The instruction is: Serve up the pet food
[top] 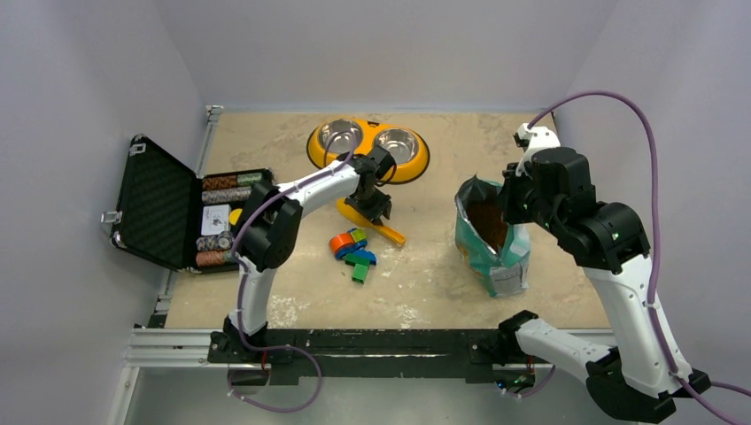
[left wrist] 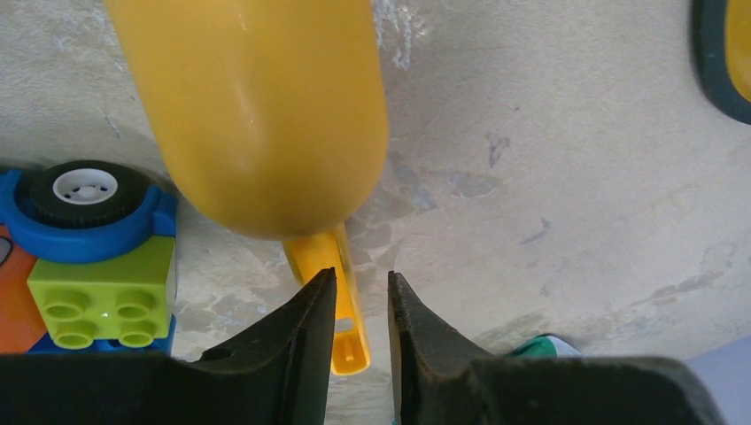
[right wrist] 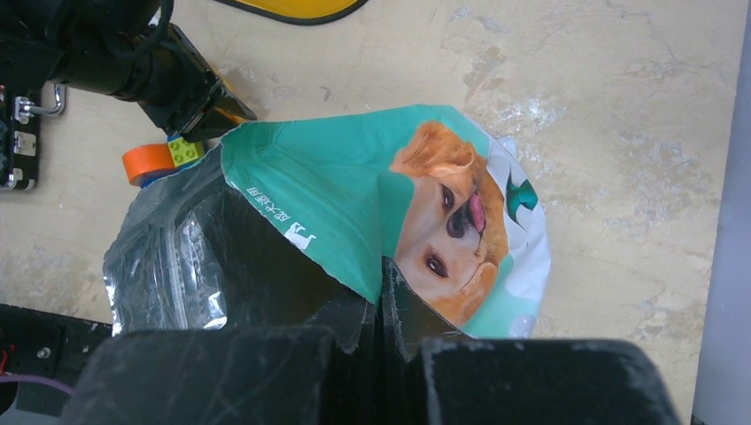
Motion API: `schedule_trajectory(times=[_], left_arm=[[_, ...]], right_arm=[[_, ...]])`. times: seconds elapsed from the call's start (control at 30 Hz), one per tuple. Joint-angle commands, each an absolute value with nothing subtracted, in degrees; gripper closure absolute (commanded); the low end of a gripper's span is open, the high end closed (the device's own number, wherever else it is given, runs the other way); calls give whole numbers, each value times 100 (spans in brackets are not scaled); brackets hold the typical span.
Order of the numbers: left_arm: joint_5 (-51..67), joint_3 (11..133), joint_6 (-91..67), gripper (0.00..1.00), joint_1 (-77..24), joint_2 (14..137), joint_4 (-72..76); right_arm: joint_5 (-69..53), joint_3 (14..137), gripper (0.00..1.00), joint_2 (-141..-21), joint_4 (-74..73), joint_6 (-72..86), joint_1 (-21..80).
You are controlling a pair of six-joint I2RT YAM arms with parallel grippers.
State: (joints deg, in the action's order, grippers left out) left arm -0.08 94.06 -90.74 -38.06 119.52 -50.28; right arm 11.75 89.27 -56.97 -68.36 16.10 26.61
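Observation:
The pet food (top: 490,225) shows as a brown heap inside the open teal-green and white bag (top: 492,239) standing right of centre. My right gripper (top: 514,197) is shut on the bag's upper rim; in the right wrist view its jaws (right wrist: 381,266) pinch the rim next to the golden dog print (right wrist: 452,221). A yellow scoop (top: 370,221) lies on the table. My left gripper (top: 375,205) is above it, open, with the scoop's handle (left wrist: 344,310) between the jaws, nearer the left finger. The scoop's bowl (left wrist: 257,115) lies just ahead.
Two steel bowls in a yellow stand (top: 368,147) sit at the back centre. Colourful toy blocks (top: 353,250) lie beside the scoop, also in the left wrist view (left wrist: 102,297). An open black case (top: 168,208) with chips is at the left edge.

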Motion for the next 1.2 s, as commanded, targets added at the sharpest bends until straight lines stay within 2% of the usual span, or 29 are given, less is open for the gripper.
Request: schedule_trajectory(times=[0.0,0.23,0.47,0.57,0.63,0.7,0.8,0.93,1.07,1.17], left_arm=[[40,9384,-9186,68,-3873,12046,-5017],[111,9140,-8963,69,-3867,12127,-4782],[820,10268,-6273,98,-3815,12550,-4341],[1725,9889,-4786,100,-3816,12102,-3199],[2472,9123,-4064,100,-3823,11670,-1914],[3470,8592,-3716,100,-3810,11497,-1084],[5055,8425,-3290,100,-3802,11725,-597],[6272,8268,-3651,100,-3694,12194,600],[7115,7953,-5390,100,-3571,12967,3002],[7334,7918,-6563,100,-3502,13446,4460]], right_arm=[[1284,8980,100,-5650,-6648,1538,2692],[1500,8997,100,-5702,-6665,1586,2690],[1635,8924,100,-5768,-6552,1604,2698],[1735,8844,100,-5731,-6477,1468,2693],[1881,8808,100,-5694,-6448,1363,2684],[1949,8775,100,-5645,-6395,1282,2689],[1852,8730,100,-5633,-6334,1253,2685],[1673,8712,100,-5677,-6377,1294,2689],[1578,8701,100,-5692,-6427,1328,2689],[1553,8714,100,-5695,-6470,1358,2686]])
